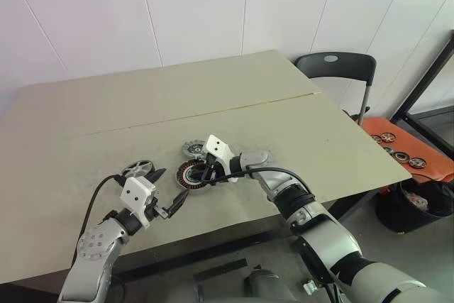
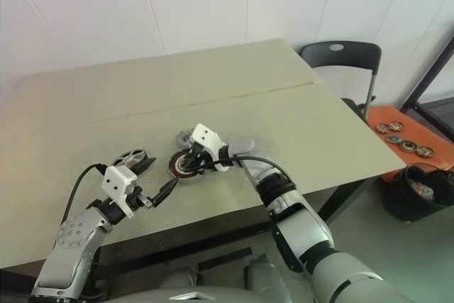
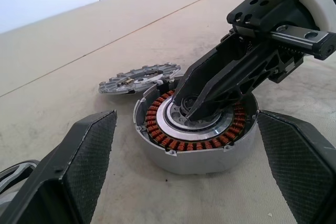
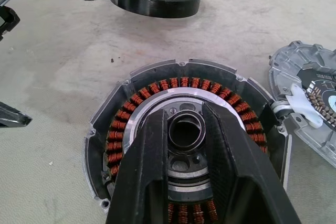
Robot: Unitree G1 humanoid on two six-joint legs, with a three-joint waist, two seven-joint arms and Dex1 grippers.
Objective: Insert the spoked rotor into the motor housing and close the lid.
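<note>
Right gripper (image 1: 207,174), a pincer of two black fingers on a white wrist block, reaches in over the middle of a pale beige tabletop (image 1: 142,104). It points down into the motor housing (image 1: 190,174), a round flat puck with a silvery-grey outer shell, a ring of reddish-copper windings and a silvery centre with a dark bore. In the right wrist view the two fingers stand a little apart, one on either side of that central bore (image 4: 185,129), their tips resting on the silvery inner ring. They look pressed against the hub, but a firm clamp cannot be confirmed.

Left gripper (image 1: 169,196), also black-fingered, sits level at the near left of the housing with its jaws spread wide and nothing between them. In the left wrist view its textured pads (image 3: 84,156) frame the housing from the near side without touching it.

Just behind the left gripper lies the spoked rotor (image 1: 137,169), a thin round wheel with a dark rim and silvery spokes, flat on the table and clear of the housing. Behind the housing and just beside it lies the lid (image 1: 192,149), a grey metal disc with a notched, toothed rim and a darker centre, also flat on the table.

Beyond the table's far right corner stands a dark folding chair (image 1: 337,69).
</note>
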